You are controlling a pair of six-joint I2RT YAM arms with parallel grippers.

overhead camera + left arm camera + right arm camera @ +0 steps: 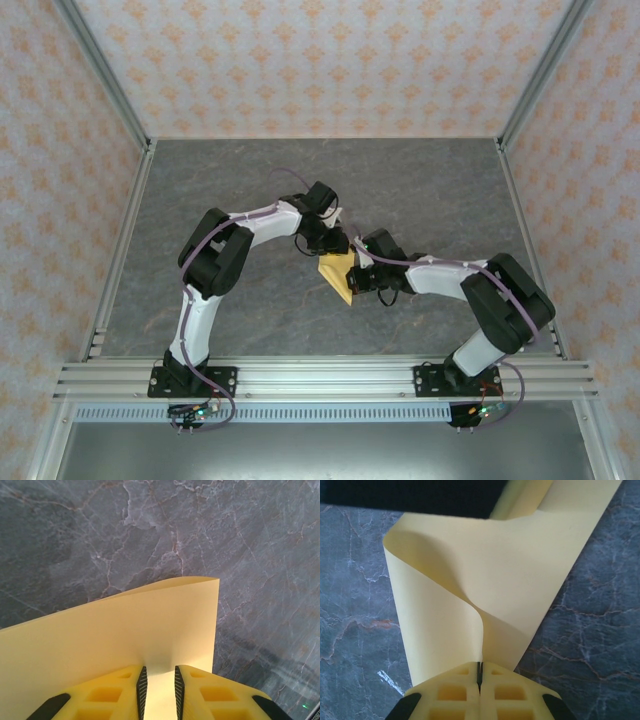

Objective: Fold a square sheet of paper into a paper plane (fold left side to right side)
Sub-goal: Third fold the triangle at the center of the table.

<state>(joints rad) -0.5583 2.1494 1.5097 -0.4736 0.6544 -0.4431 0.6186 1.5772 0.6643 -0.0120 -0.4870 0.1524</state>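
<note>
A: Yellow right fingers (pixel 455 692), what state?
B: Pressed together, pinching the square sheet of paper (pixel 520 590), which curls away from them.
A: And the left fingers (pixel 112 695)?
B: Slightly parted, the sheet showing in their gap. It sits between both arms, over the grey bench (pixel 260 190).

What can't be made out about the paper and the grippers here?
- Top external: the paper is too small to read its folds.
- Left wrist: the paper's left and bottom run off the frame; whether the left gripper touches it is unclear.
- Right wrist: a dark shape hides the paper's far edge, beyond the right gripper.
</note>
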